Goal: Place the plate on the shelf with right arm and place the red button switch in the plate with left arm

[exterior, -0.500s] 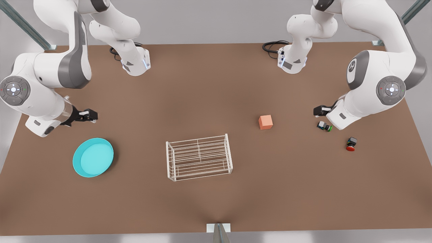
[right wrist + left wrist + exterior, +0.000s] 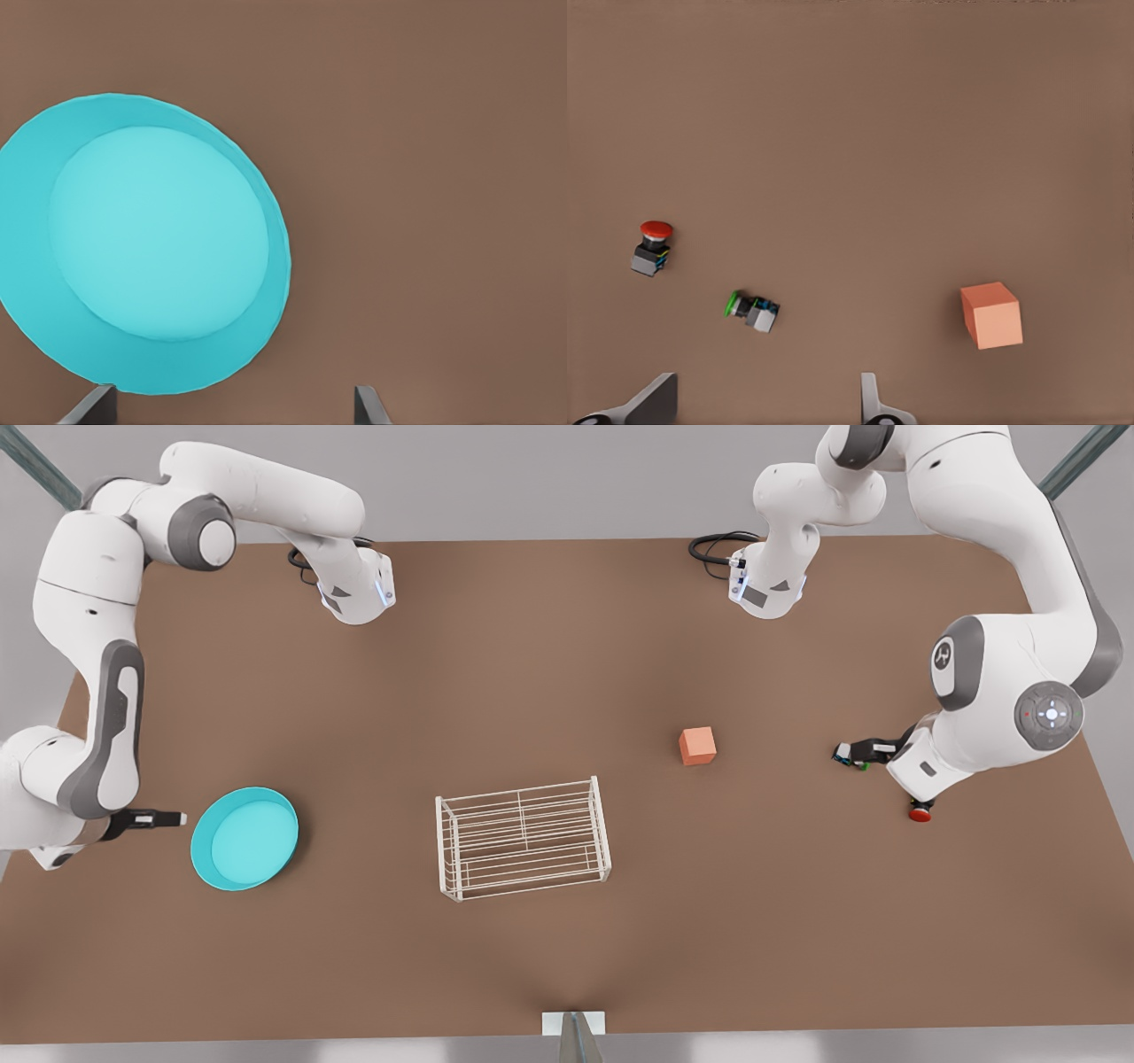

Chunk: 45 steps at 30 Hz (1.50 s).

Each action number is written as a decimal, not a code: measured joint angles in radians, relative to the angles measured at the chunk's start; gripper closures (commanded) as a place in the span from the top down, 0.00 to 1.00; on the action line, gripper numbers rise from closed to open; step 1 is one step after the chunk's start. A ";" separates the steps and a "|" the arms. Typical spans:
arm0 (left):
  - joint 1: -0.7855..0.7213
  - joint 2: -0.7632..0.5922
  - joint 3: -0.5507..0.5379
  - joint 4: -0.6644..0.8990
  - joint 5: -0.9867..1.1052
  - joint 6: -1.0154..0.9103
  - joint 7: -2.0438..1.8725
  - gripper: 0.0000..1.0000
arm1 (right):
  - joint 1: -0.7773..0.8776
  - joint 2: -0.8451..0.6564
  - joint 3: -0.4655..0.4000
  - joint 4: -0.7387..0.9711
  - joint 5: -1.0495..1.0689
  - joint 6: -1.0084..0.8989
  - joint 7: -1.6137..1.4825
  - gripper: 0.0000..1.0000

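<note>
From the front, my right gripper [image 2: 168, 817] hangs just beside the plate [image 2: 244, 838], on the front view's left, apart from the rim. The shelf [image 2: 523, 838] stands mid-table, well apart from the plate. My left gripper [image 2: 855, 754] sits on the front view's right, over the green switch [image 2: 861, 765], while the red button switch [image 2: 920, 811] peeks out from under my forearm. The cube [image 2: 697, 746] lies between them and the shelf.

Through my left wrist, my fingers [image 2: 873, 403] stand wide. The red switch [image 2: 651, 248] sits near the green one [image 2: 751, 310]; I judge I could grab the wrong cap, since green lies closer to my line.

Through my right wrist, my fingers [image 2: 368, 405] are spread wide with the plate [image 2: 142, 243] off to one side. The rim is low and shallow, so a pinch may slip or tip it.
</note>
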State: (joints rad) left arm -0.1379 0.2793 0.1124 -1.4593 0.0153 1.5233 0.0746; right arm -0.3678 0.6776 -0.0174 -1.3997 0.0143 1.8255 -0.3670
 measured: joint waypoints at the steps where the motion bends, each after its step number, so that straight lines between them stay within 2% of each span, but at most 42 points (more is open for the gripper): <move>1: 0.000 0.000 0.000 0.002 0.000 0.000 0.007 1.00 | -0.002 0.001 0.000 -0.027 0.015 0.047 -0.019 1.00; 9: -0.001 -0.001 -0.001 0.011 0.001 -0.008 0.049 1.00 | -0.028 0.003 0.002 -0.216 0.119 0.372 -0.144 1.00; 20: -0.003 -0.016 -0.029 0.051 0.006 -0.073 0.053 1.00 | -0.042 0.022 0.004 -0.308 0.241 0.464 -0.246 0.98; 21: 0.000 -0.028 -0.037 0.047 0.005 -0.077 0.047 1.00 | -0.042 0.023 0.004 -0.308 0.246 0.465 -0.252 0.95; 24: -0.003 -0.040 -0.047 0.043 0.005 -0.085 0.029 1.00 | -0.042 0.024 0.005 -0.307 0.253 0.462 -0.270 0.76; 32: -0.002 -0.043 -0.048 0.038 0.003 -0.095 -0.009 1.00 | -0.048 0.044 0.005 -0.292 0.258 0.453 -0.309 0.50; 33: -0.002 -0.043 -0.048 0.038 0.003 -0.095 -0.012 1.00 | -0.049 0.043 0.005 -0.290 0.259 0.450 -0.314 0.45; 34: -0.002 -0.043 -0.048 0.038 0.003 -0.096 -0.016 1.00 | -0.049 0.042 0.005 -0.288 0.260 0.447 -0.319 0.31; 35: -0.002 -0.043 -0.048 0.038 0.003 -0.096 -0.019 1.00 | -0.049 0.040 0.004 -0.283 0.262 0.443 -0.324 0.23; 41: -0.003 -0.043 -0.048 0.038 0.003 -0.097 -0.035 1.00 | -0.039 0.032 0.006 -0.220 0.264 0.382 -0.356 0.21; 45: -0.003 -0.043 -0.048 0.038 0.003 -0.097 -0.043 1.00 | 0.042 0.016 0.012 -0.104 0.263 0.267 -0.365 0.21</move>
State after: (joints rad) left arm -0.1412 0.2358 0.0643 -1.4209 0.0179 1.4258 0.0312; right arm -0.3254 0.6934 -0.0050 -1.5033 0.2774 2.0926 -0.7319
